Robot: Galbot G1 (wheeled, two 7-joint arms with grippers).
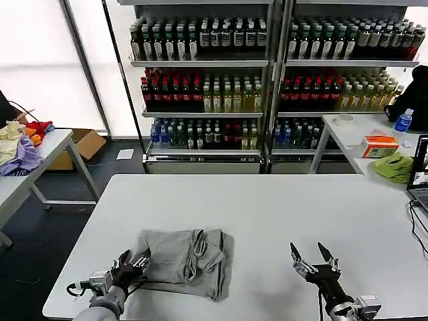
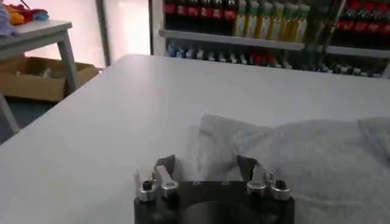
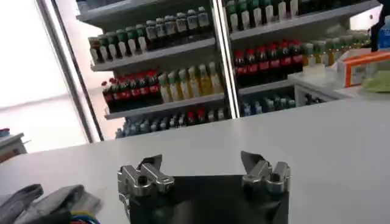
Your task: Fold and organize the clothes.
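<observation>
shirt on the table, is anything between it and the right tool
Nothing visible. The right tool sits open on bare table, apart from the folded grey shirt. The left tool is open at the shirt's left edge.

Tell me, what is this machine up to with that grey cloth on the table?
It is folding clothes. A grey shirt lies partly folded on the white table, near the robot. The left gripper sits open at the shirt's near left edge, not yet gripping it. The right gripper hovers open over bare table, apart from the shirt. Shelves of drink bottles stand behind.
</observation>
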